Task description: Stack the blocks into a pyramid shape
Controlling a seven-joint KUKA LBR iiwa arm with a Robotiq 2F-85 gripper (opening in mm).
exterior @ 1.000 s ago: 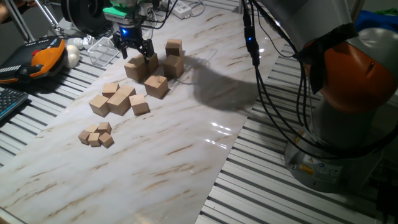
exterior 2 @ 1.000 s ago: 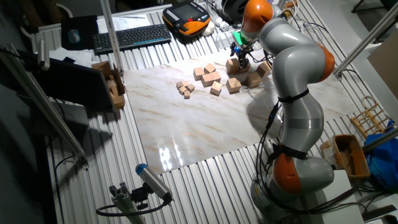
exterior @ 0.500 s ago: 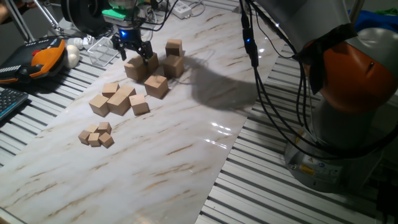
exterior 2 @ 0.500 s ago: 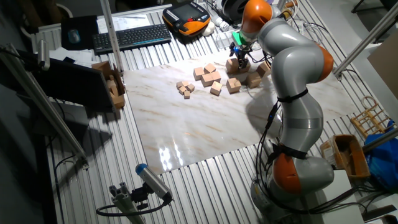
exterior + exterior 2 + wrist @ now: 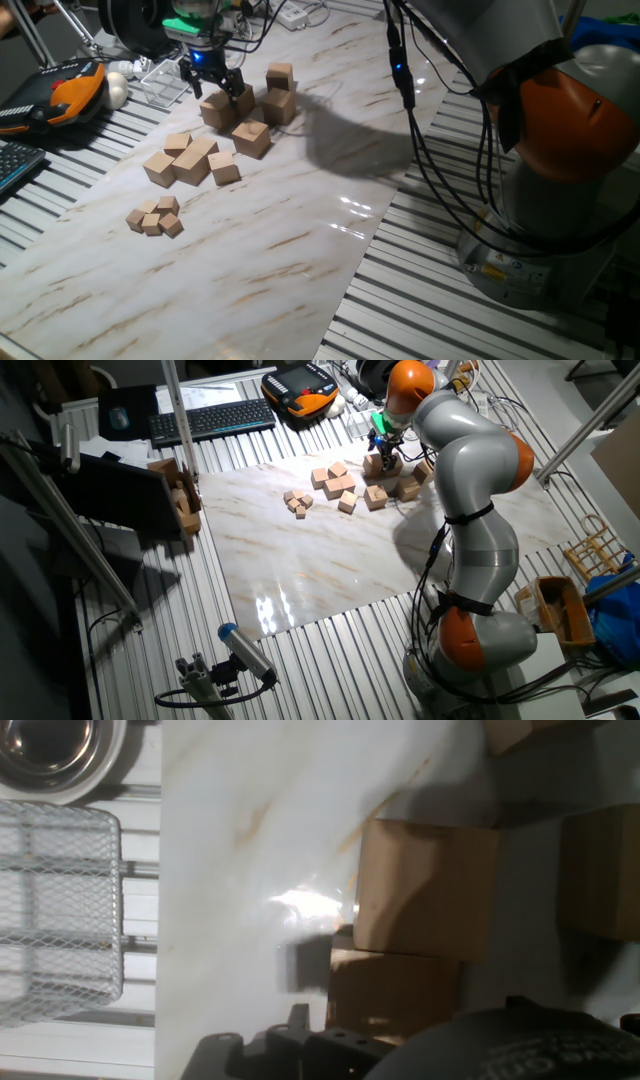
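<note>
The blocks [image 5: 252,112], large plain wooden cubes, sit clustered at the far end of the marble-patterned board [image 5: 300,230], close to the board's far edge; one block [image 5: 280,76] lies a little apart from the cluster, further toward that edge. The gripper [image 5: 211,84] hovers just above the leftmost block [image 5: 218,108] of the cluster, its dark fingers spread apart and pointing down, with nothing held between them. In the hand view the camera looks down past the fingers at two blocks [image 5: 425,888] lying touching each other on the board. The main risk, as I judge it, is the crowding: that block touches its neighbours, so a finger coming down could land on a neighbour's top or wedge into a seam and shove the cluster out of place instead of straddling one cube. A grip taken off-centre could also tilt the cube when lifted. Nearer along the board from the cluster lie the medium cubes [image 5: 190,160], and beyond them the tiny cubes [image 5: 155,217], well apart from the gripper. The arm [image 5: 470,480] reaches out over the board from its base, bent at the elbow, wrist turned straight down over the cluster. A wire basket [image 5: 55,910] stands just off the board's edge.
</note>
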